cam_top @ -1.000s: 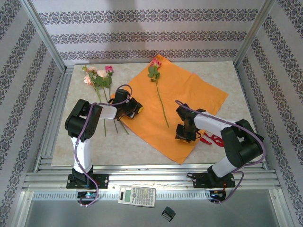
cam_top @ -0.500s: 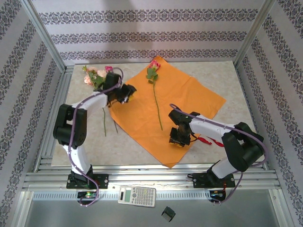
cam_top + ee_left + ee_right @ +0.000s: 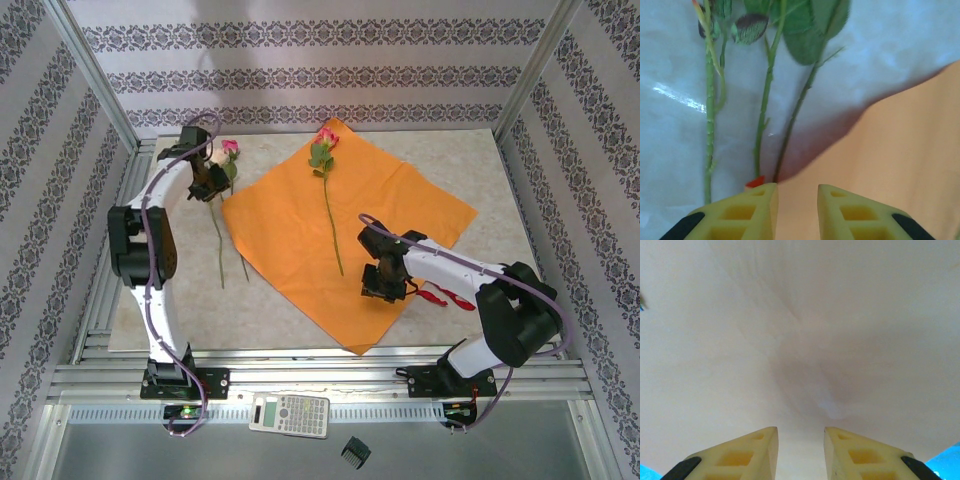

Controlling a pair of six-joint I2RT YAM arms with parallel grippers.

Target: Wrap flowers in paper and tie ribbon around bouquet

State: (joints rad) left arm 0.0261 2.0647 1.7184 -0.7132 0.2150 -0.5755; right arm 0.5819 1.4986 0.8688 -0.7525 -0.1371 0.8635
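Left arm has swung off the paper's left edge and out to 10 o'clock over the last second. The paper (image 3: 300,230) has slid a bit toward 9, and the right arm barely budged. Left pincer (image 3: 796,192) has its fingers slightly apart with nothing between them, hovering over the stems of the loose flowers (image 3: 229,148), right where the paper's edge meets them. Right pincer (image 3: 385,283) is also a crack apart, low over the paper at about 5 o'clock, nothing visibly nipped. One rose (image 3: 333,215) lies on the sheet, head toward 12. Likely trouble: those stems lie close together, so a grab could catch two at once. It could also snag the paper edge and drag the sheet, rolling that rose off. The ribbon (image 3: 447,296) lies just beside the right arm at 4 o'clock and could get swept. Room-wise, the left arm looks nearly stretched out near the frame post (image 3: 100,90) at 10, so there's little slack there. The open room is the bare table (image 3: 480,170) at 2 o'clock.
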